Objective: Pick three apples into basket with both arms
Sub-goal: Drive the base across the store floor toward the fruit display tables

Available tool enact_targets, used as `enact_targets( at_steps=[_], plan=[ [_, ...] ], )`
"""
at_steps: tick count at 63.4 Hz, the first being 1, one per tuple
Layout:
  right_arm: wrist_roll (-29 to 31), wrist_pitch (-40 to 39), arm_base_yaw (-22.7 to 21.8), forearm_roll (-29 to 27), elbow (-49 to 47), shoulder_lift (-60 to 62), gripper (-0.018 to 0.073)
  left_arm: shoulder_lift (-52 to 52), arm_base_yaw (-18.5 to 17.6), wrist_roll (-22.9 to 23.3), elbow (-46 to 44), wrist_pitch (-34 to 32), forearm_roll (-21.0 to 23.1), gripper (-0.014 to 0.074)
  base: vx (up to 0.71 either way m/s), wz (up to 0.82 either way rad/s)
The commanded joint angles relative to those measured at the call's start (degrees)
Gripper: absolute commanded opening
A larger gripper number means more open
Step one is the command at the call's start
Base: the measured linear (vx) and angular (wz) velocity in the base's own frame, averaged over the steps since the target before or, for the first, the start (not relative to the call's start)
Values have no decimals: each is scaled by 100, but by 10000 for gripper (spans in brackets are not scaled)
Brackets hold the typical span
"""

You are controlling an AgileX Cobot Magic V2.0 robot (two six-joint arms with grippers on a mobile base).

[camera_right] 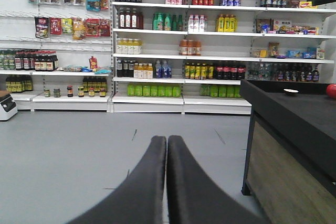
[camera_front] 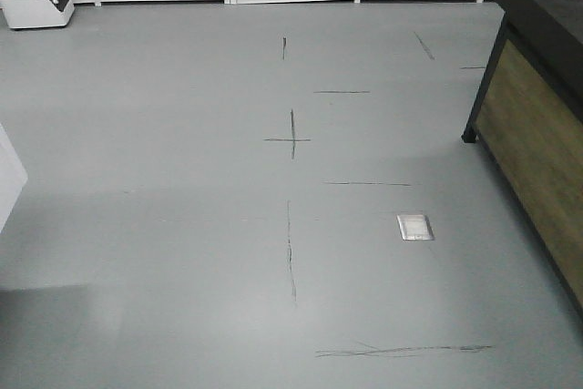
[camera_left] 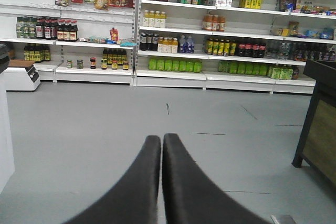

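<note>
End effectors: dark, smooth, curved, tip-to-tip

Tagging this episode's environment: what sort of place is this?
Probably a small supermarket, or a mock-up of one. Wall shelves hold rows of bottles, snack packs hang on the wall, and a dark counter stands on the grey floor.

Open floor runs back to store shelves lining the far wall, which carry rows of bottles and jars. A table stands at the right, in front of the shelves, with a small dish on top. A boxy machine sits far left by the lowest shelf. A floor plate lies left of the table. The left gripper and right gripper point towards the shelves.
</note>
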State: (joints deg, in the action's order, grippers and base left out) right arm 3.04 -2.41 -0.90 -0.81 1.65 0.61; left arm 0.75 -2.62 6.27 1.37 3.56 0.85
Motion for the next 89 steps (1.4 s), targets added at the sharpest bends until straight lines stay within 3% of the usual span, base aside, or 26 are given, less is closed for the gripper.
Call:
enact_targets(
  at_steps=[1, 89],
  plan=[
    [3, -386, -26, 36, 84, 58, -7, 84, -10, 42, 131, -387, 19, -6, 8, 10],
    [3, -386, -26, 36, 84, 58, -7, 84, -10, 37, 131, -356, 19, -6, 15, 1]
  ],
)
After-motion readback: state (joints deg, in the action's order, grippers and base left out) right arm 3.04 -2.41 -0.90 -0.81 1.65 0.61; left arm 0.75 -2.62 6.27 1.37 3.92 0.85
